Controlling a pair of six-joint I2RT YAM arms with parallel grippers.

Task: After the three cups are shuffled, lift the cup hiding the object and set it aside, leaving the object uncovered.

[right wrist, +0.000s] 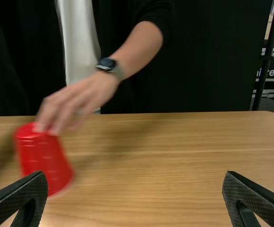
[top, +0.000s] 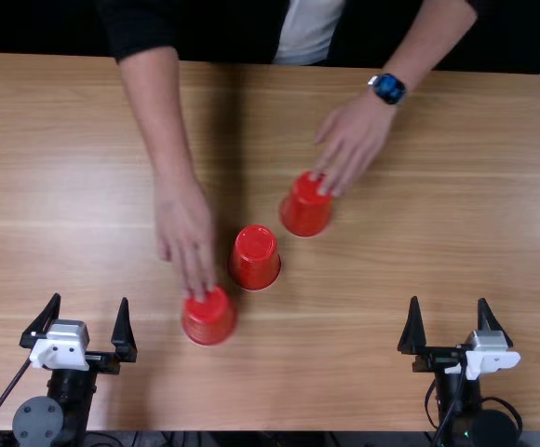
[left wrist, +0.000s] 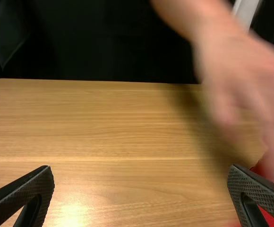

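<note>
Middle cup, far cup and near cup: all red, all mouth down on the table, strung in a slanted line. Far cup at about 1 o'clock from the middle cup, near cup at about 7 o'clock, each just beside it. Insides hidden, so cannot tell which one covers the object.

Hand with the watch coming in from the table's 12 o'clock edge, fingertips laid on the far cup's upturned bottom. Other hand stretched in from about 11 o'clock, flat and palm down, passing at 9 o'clock of the middle cup, fingertips on top of the near cup.

Left gripper at 9 o'clock from the near cup, apart from it, fingers spread wide, holding nothing. Right gripper at 3 o'clock from the same cup, well apart, fingers spread just as wide, likewise holding nothing. Both by the table's 6 o'clock edge, tips pointing toward 12 o'clock.
</note>
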